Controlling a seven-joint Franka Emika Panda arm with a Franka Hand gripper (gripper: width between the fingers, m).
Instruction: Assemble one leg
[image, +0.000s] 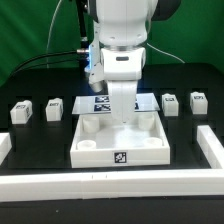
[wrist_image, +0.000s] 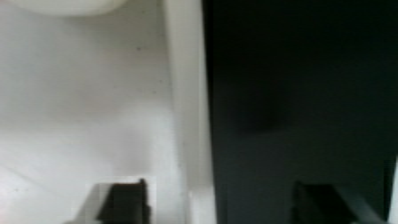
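Four small white legs with marker tags stand in a row on the black table: two at the exterior view's left and two at its right. The large white tray lies in the middle. My gripper hangs low over the tray's far wall. In the wrist view my gripper is open and empty, one dark finger over the white tray floor, the other finger over the black table, the tray's wall between them. No leg shows in the wrist view.
The marker board lies behind the tray, partly hidden by the arm. A white rail runs along the front, with white blocks at the left and right. A round corner socket shows in the wrist view.
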